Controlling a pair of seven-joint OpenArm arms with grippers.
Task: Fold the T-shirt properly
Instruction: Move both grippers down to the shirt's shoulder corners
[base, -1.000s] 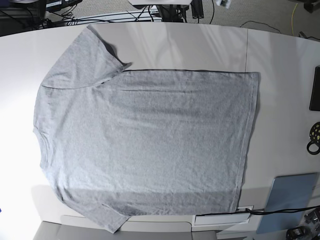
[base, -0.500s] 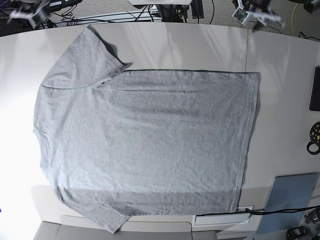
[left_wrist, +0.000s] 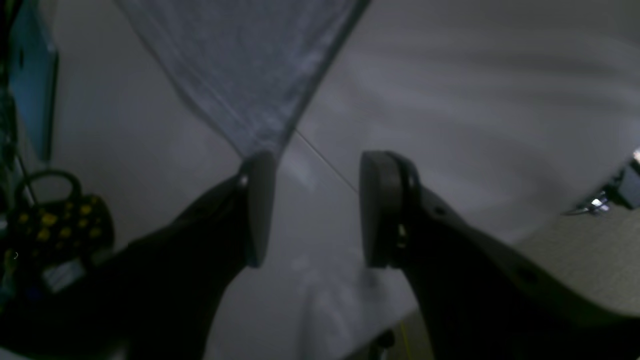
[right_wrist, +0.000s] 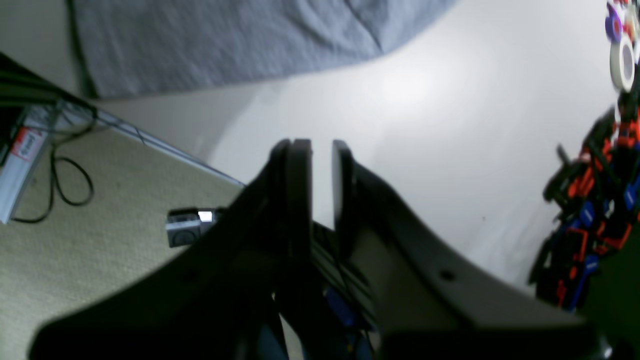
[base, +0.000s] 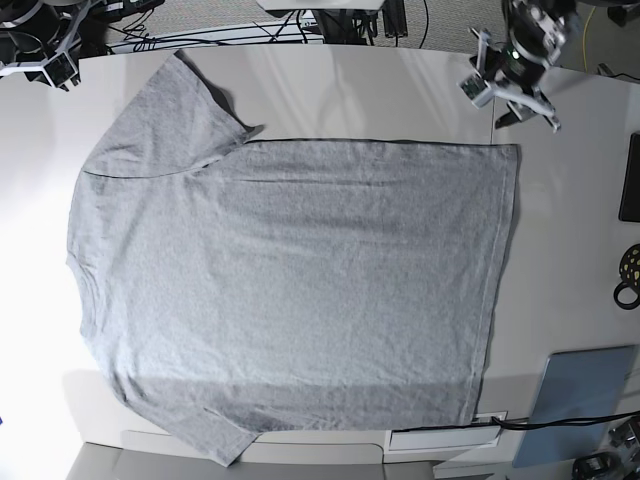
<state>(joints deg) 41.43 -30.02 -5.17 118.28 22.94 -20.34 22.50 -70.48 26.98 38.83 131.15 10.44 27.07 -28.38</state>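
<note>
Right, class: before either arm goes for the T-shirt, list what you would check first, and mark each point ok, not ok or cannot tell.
1. T-shirt lies flat and spread out on the table: ok.
2. Left pincer open and holding nothing: ok.
3. Left pincer close to the hem corner: ok.
4. Right pincer open wide enough for cloth: not ok, only a narrow gap.
5. Right pincer over the sleeve: not ok, it is off at the table's edge.
6. Lettering on the underside: cannot tell.

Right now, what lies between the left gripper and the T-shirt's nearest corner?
Only bare white table separates the left gripper from the T-shirt, in the base view.
</note>
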